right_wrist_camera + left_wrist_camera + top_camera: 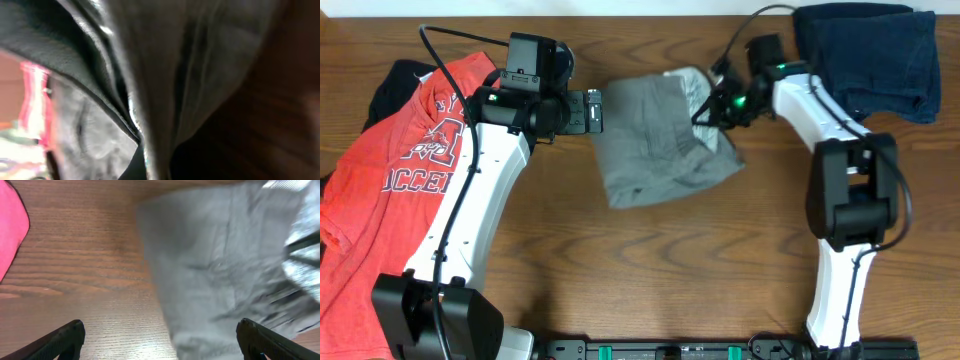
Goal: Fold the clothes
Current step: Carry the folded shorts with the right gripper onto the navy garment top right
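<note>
The grey shorts lie mid-bench near the far edge. They look soft, light and limp, best pinched at corners. The left gripper gapes wide beside them. The right gripper is shut on an edge of the cloth.

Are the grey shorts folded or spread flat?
Partly folded: the grey shorts lie mostly flat and smooth, one edge bunched at the right claw.
</note>
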Controlling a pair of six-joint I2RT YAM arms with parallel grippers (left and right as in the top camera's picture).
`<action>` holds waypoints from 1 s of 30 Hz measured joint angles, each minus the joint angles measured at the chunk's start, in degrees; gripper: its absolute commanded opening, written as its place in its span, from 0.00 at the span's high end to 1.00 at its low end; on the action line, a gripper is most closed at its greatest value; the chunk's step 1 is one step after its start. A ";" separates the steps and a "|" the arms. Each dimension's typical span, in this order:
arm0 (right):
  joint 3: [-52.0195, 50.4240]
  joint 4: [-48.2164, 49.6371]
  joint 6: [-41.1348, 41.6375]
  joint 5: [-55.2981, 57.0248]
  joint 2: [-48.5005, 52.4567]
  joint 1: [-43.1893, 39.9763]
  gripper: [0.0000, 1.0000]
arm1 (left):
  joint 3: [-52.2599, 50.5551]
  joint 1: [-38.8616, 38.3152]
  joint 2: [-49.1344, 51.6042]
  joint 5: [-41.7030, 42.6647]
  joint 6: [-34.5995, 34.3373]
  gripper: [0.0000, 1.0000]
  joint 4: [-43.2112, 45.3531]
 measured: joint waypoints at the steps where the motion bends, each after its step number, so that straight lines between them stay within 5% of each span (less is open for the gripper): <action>1: 0.00 0.83 0.70 -0.87 -1.38 -0.83 0.99 | 0.00 0.00 0.00 0.00 0.00 0.02 0.00; 14: 1.14 13.68 10.25 -3.39 -20.76 -11.17 0.99 | 0.00 0.00 0.02 0.00 0.00 0.02 0.04; 30: 1.29 30.25 21.38 7.85 -22.75 -21.31 0.99 | 0.00 0.00 0.46 -0.02 0.02 0.02 0.07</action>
